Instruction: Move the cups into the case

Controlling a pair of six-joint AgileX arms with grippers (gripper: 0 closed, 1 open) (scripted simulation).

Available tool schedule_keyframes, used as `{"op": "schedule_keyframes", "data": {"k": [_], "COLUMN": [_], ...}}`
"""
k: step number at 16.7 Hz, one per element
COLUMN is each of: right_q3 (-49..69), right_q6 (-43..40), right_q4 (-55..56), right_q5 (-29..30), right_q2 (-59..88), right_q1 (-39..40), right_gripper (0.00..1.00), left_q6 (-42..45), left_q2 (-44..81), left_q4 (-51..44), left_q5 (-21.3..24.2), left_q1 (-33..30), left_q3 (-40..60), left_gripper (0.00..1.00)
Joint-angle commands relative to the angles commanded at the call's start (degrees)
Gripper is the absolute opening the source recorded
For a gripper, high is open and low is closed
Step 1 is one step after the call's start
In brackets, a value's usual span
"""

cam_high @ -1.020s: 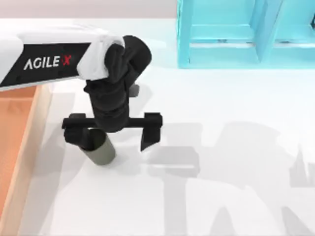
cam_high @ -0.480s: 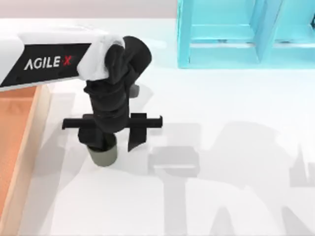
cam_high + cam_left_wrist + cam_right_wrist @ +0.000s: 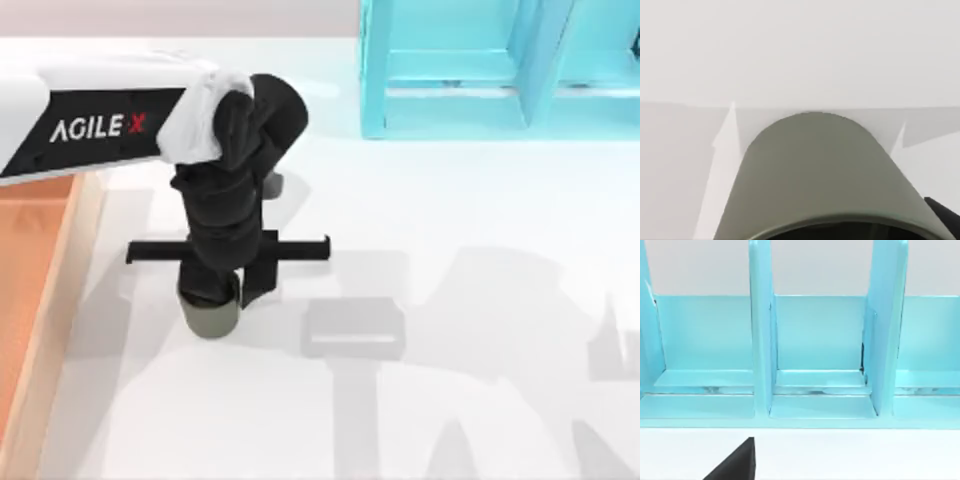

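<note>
left claw sits narrow over the olive-green cup, fingers flanking its rim, apparently clamping it. cup stands upright on the worktop, case near on the left.

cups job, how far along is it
Done: no cup seen in the case. In hand: the left gripper is shut on the olive-green cup, which sits on the table beside the case. Left: lifting it across and releasing it inside.
</note>
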Motion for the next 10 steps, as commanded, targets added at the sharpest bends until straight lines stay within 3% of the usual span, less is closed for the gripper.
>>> {"op": "schedule_keyframes", "data": {"k": [6,10], "right_q3": [0.0,0.0], "right_q6": [0.0,0.0], "right_q4": [0.0,0.0], "right_q5": [0.0,0.0], "right_q2": [0.0,0.0], "right_q1": [0.0,0.0], "right_gripper": [1.0,1.0], "left_q6": [0.17,5.02], "left_q2": [-0.18,-4.86], "left_q4": [-0.21,-6.86], "left_q5": [-0.02,0.0], "left_q1": [0.18,5.84], "left_q3": [0.13,2.13], "left_gripper": [0.0,0.0]}}
